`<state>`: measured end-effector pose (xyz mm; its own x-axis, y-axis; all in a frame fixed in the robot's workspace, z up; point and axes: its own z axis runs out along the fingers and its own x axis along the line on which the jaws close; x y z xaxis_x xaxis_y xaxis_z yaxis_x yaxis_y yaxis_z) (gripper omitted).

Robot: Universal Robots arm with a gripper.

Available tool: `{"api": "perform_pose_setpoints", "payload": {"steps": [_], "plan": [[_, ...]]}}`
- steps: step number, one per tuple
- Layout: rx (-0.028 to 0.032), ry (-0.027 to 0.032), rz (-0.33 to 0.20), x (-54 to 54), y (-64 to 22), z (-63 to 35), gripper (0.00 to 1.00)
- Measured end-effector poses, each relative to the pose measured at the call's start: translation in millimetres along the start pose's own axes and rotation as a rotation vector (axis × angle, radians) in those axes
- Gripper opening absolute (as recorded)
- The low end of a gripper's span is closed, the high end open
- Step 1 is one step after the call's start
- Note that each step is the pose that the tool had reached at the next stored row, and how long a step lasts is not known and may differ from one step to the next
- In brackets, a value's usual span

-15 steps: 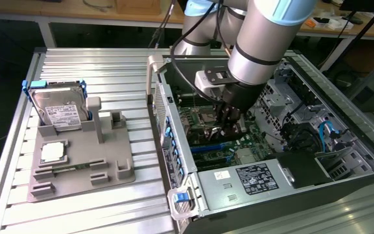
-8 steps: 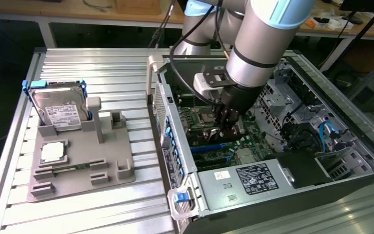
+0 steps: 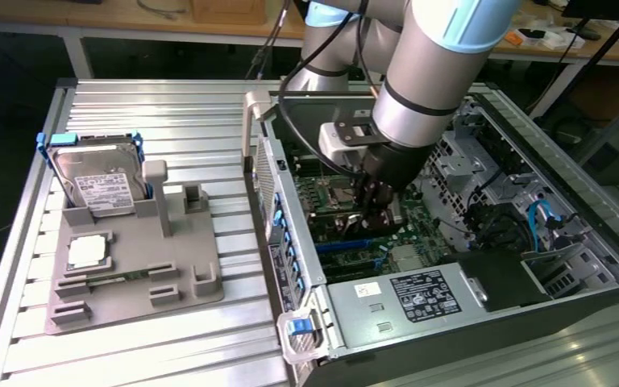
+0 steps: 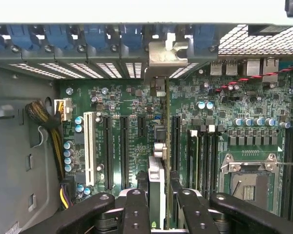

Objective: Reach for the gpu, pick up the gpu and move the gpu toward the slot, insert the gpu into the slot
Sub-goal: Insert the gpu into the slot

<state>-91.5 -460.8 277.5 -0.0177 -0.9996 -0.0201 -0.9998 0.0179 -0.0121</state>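
My gripper (image 4: 158, 197) reaches down into the open computer case (image 3: 288, 242) and is shut on the gpu (image 4: 161, 146). The gpu stands edge-on between the two black fingers (image 4: 136, 207). Its silvery bracket (image 4: 165, 52) lies against the case's rear wall, among the blue card clips. The card hangs straight over the green motherboard (image 4: 132, 97), parallel to the black expansion sockets beside it. In the exterior view my gripper (image 3: 372, 211) hovers just above the blue slot (image 3: 338, 243). Whether the card's lower edge touches the slot is hidden.
Black memory sockets (image 4: 200, 156) and the square processor socket (image 4: 249, 183) lie close beside the card. A white socket (image 4: 90, 146) and a cable bundle (image 4: 44, 117) sit on its other side. The power supply (image 3: 417, 294) fills the case's near end. Outside, a hard drive (image 3: 100, 185) stands on a grey fixture (image 3: 138, 274).
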Motion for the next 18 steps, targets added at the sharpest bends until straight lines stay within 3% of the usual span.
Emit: {"api": "perform_pose_setpoints", "payload": {"steps": [18], "plan": [[0.0001, 0.0001, 0.007, 0.1, 4.2, 2.7, 0.27]]}}
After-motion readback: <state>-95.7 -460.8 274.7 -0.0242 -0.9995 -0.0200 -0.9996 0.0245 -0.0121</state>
